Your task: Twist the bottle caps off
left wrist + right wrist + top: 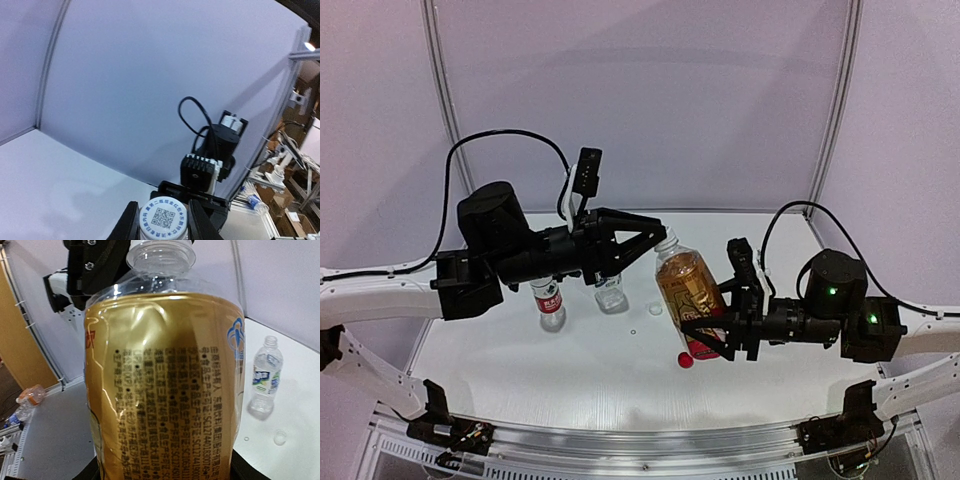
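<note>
The amber bottle with the red-gold label (690, 290) is tilted above the table. My right gripper (708, 338) is shut on its lower body, and the gold label (165, 380) fills the right wrist view. My left gripper (658, 238) is at the bottle's top. In the left wrist view its fingers (129, 222) flank the blue-and-white cap (164, 216) closely. The red cap (685, 360) lies loose on the table. The red-label bottle (550, 303) and the green-blue-label bottle (610, 294) stand behind; the latter (264, 377) has an open neck. A whitish cap (655, 309) lies beside it.
A small ring (633, 333) lies on the white table (520, 370). The left arm hangs over the two standing bottles. Grey panels close the back and sides. The table's front rail (640, 440) runs between the arm bases.
</note>
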